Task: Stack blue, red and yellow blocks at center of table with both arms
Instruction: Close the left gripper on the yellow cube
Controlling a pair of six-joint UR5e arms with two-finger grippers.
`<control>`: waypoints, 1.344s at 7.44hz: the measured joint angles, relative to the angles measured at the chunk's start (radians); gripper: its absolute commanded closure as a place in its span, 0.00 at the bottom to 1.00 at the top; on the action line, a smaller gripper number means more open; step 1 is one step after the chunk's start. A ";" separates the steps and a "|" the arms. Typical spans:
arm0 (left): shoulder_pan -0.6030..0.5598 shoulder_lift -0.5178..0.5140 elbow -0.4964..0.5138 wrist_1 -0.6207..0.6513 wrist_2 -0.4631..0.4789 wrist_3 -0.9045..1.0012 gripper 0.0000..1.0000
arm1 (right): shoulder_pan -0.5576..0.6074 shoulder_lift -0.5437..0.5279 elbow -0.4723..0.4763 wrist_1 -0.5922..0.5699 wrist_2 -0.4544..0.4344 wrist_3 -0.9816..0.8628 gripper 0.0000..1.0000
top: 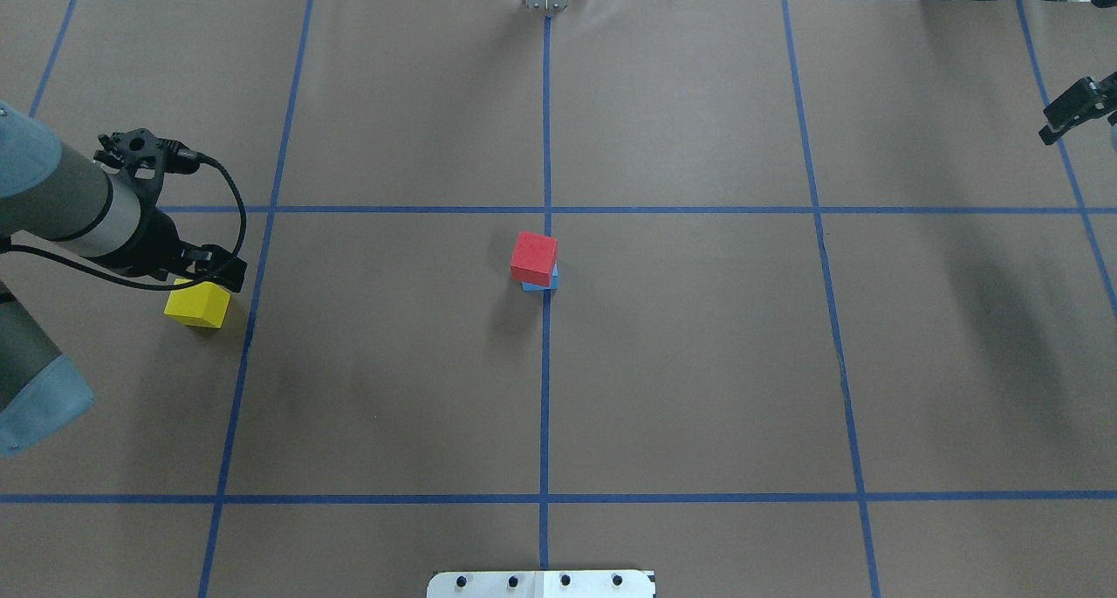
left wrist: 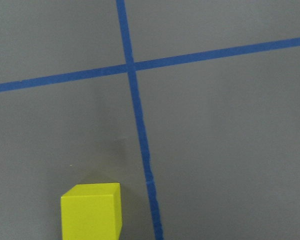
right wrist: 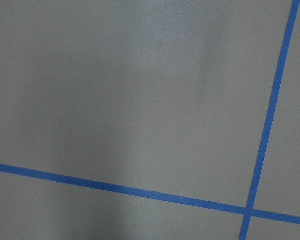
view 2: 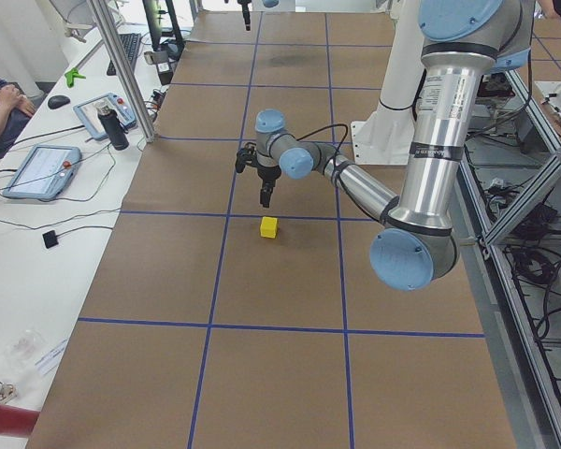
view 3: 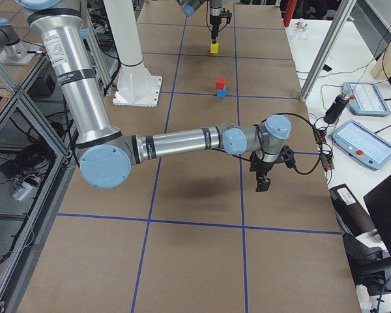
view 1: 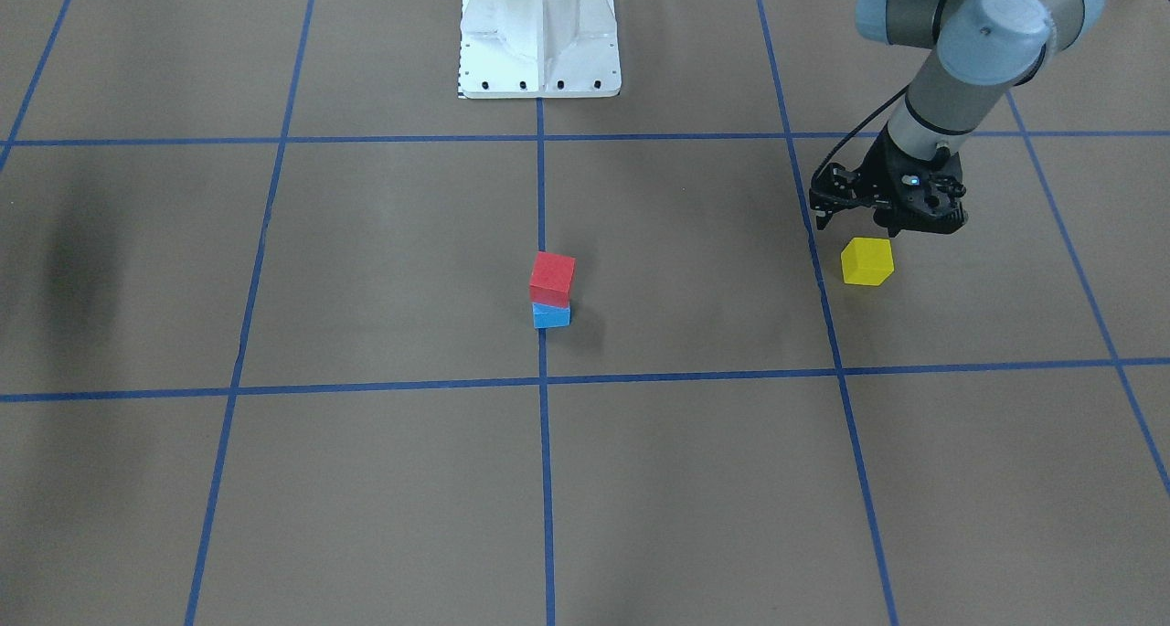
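A: The left gripper (view 2: 265, 200) hangs just above the yellow block (view 1: 866, 261), not touching it. Are the jaws open?

B: Yes. The front view shows the fingers spread apart, though the left wrist view shows none at all. So the first thing, I'd say, is to keep them spread wider than the block when going down.

A: Where is everything else?

B: In the overhead view the red block (view 1: 552, 279) sits on the blue block (view 1: 551, 315) at the middle of the table (view 1: 366, 270), on the centre tape line (view 1: 541, 196). The yellow block lies well apart from them at 9 o'clock. 2 of the 3 are stacked, so yellow is the last.

A: And the right gripper (top: 1075, 109)?

B: It's far off at 2 o'clock from the stack, holding nothing that I can see, and I can't tell whether its jaws are open.

A: Any tips for the grasp?

B: In the wrist view the block is low, at 7 o'clock, and turned a little against the tape. I'd centre over it, square the wrist to 2 flat faces, and grip near the upper half. That leaves the bottom free to seat on red without nudging the stack.
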 measured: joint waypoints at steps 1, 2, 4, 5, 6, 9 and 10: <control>0.000 0.008 0.037 -0.037 0.001 -0.001 0.01 | -0.001 0.001 -0.001 0.000 -0.001 0.001 0.00; 0.002 0.008 0.066 -0.056 0.008 -0.003 0.01 | -0.001 0.001 -0.001 0.000 -0.002 0.002 0.00; 0.007 0.005 0.101 -0.068 0.034 -0.005 0.01 | -0.002 0.001 -0.001 0.000 -0.003 0.001 0.00; 0.009 0.004 0.114 -0.070 0.038 -0.003 0.01 | -0.003 0.001 -0.001 -0.001 -0.003 0.001 0.00; 0.011 0.002 0.127 -0.071 0.040 -0.003 0.01 | -0.003 0.002 -0.001 -0.001 -0.003 0.001 0.00; 0.014 -0.007 0.173 -0.097 0.040 -0.009 0.13 | -0.003 0.002 -0.001 -0.001 -0.004 -0.001 0.00; 0.015 -0.009 0.193 -0.122 0.039 -0.012 0.71 | -0.003 0.001 -0.001 -0.001 -0.004 -0.001 0.00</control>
